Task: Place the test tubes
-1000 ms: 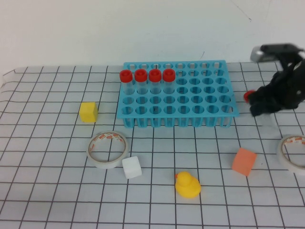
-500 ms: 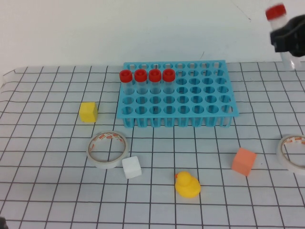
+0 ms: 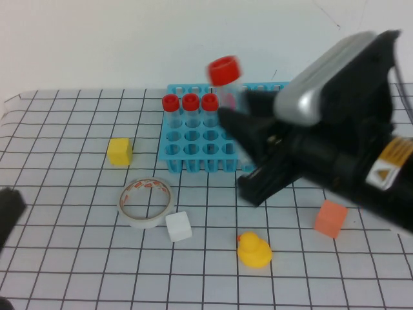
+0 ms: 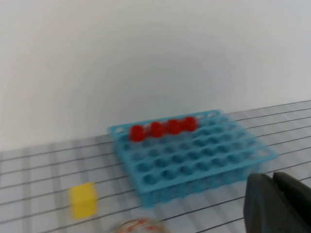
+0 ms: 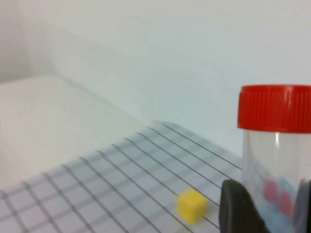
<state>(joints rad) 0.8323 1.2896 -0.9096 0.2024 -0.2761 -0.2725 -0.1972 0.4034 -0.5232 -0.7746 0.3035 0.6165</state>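
The blue tube rack [image 3: 192, 152] stands at the table's back middle, with three red-capped tubes [image 3: 190, 102] showing in its back row. In the left wrist view the rack [image 4: 189, 155] shows a row of red caps [image 4: 163, 128]. My right gripper [image 3: 240, 115] hangs above the rack, shut on a clear test tube [image 3: 230, 97] with a red cap [image 3: 224, 70]; the arm hides the rack's right half. The right wrist view shows that tube [image 5: 274, 160] upright between the dark fingers [image 5: 237, 208]. My left gripper [image 4: 278, 204] is low, well left of the rack, shut and empty.
A yellow cube [image 3: 120, 151] lies left of the rack. Nearer the front are a tape roll [image 3: 146, 202], a white cube [image 3: 178, 227], a yellow duck [image 3: 253, 250] and an orange cube [image 3: 330, 218]. A dark part of the left arm [image 3: 8, 213] shows at the left edge.
The right arm lifted the tube from the table right of the rack, rose, then swung left over the rack, close to the camera. The left arm has come in at the left edge.
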